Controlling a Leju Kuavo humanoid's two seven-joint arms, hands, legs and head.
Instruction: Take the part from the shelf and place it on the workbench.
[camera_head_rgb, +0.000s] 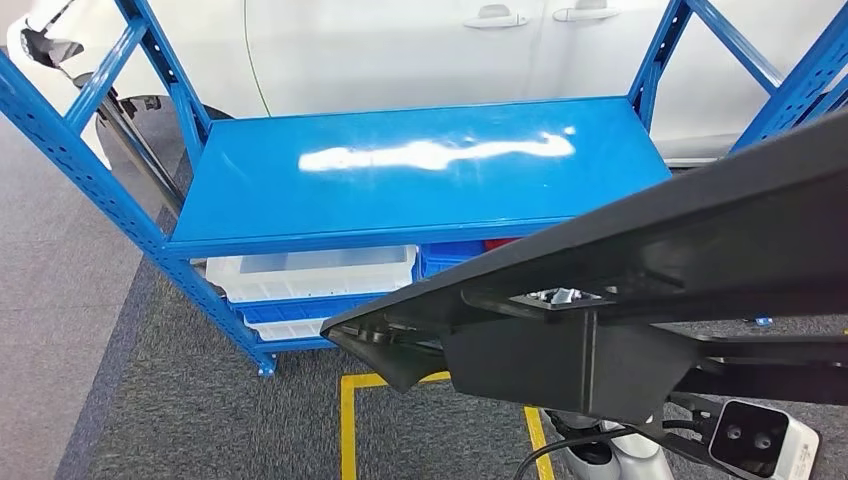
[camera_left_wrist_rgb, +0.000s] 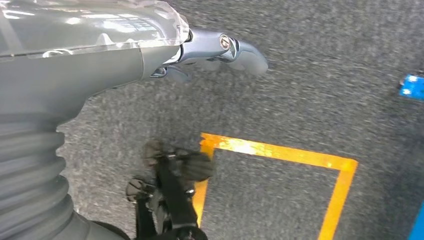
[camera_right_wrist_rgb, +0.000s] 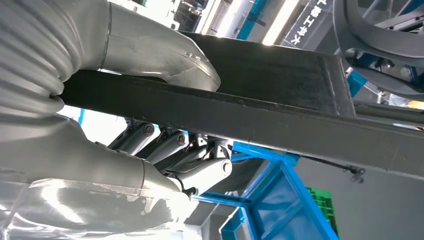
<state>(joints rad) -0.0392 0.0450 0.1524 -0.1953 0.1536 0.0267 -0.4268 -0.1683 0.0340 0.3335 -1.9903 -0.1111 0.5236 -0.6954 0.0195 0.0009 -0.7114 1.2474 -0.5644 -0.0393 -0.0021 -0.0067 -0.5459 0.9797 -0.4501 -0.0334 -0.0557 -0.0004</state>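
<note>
In front of bare shelf (camera_head_rgb: 420, 190), part (camera_head_rgb: 640, 260) in right hand (camera_right_wrist_rgb: 150, 100)

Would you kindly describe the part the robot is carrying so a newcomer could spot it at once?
Start at the blue metal shelf in front of the white car. In front of the shelf, a long black part slants across the head view. The right hand grips it, thumb on one face and fingers on the other. It is matt black, unlike the blue shelf and pale bins.

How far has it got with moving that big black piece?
Done: the black part is lifted, gripped by the right hand. In hand: carrying it in front of the blue shelf. The left hand hangs over the floor, holding nothing. Left: setting it on the workbench.
</note>
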